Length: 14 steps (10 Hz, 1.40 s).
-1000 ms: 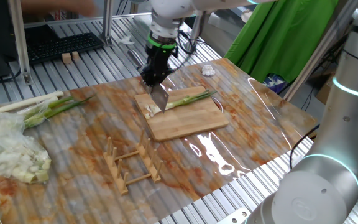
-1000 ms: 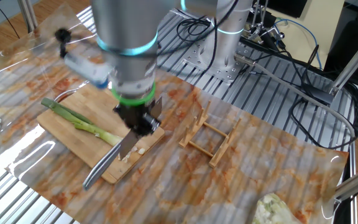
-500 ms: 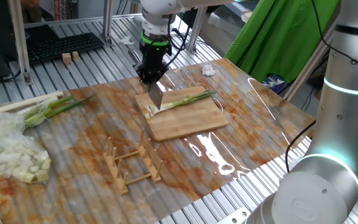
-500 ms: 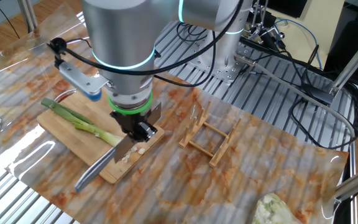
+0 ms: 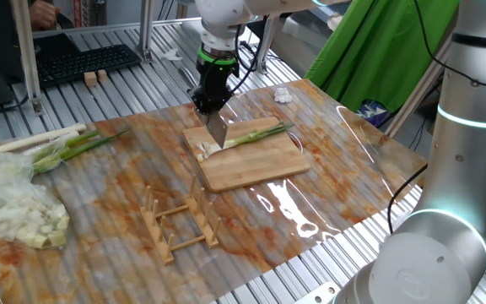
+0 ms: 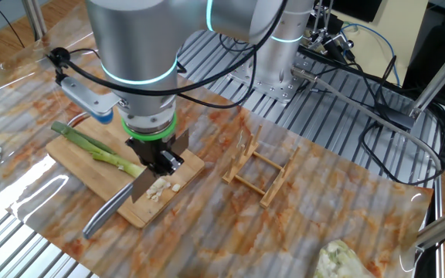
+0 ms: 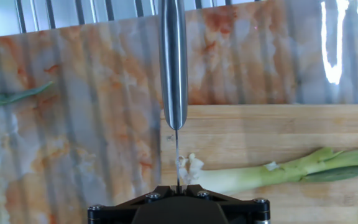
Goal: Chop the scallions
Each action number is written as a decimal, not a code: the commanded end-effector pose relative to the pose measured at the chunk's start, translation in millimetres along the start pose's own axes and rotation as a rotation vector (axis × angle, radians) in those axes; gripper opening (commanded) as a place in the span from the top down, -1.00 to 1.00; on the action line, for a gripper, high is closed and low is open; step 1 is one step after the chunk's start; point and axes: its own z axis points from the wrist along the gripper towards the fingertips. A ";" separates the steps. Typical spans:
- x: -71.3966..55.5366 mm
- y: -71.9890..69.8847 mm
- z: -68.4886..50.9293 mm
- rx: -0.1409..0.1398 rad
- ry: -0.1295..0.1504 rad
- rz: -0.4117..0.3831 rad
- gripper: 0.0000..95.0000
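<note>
Steel knife (image 7: 173, 68) over scallions (image 7: 260, 174) (white end)

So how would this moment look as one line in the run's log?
claw: shut on knife | blade: at scallion's white end | cut bits: on board

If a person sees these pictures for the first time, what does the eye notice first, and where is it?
First comes the gripper, shut on a knife and pointing down over the wooden cutting board in the middle of the table. Its blade stands at the white end of the scallions, with cut bits beside it. A wooden rack stands nearby.
</note>
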 end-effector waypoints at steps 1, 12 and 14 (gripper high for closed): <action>0.8 -6.1 1.8 0.001 -0.002 -0.007 1.00; 15.8 -25.6 34.0 -0.001 -0.029 -0.007 1.00; 17.8 -26.2 36.8 -0.003 -0.031 -0.007 1.00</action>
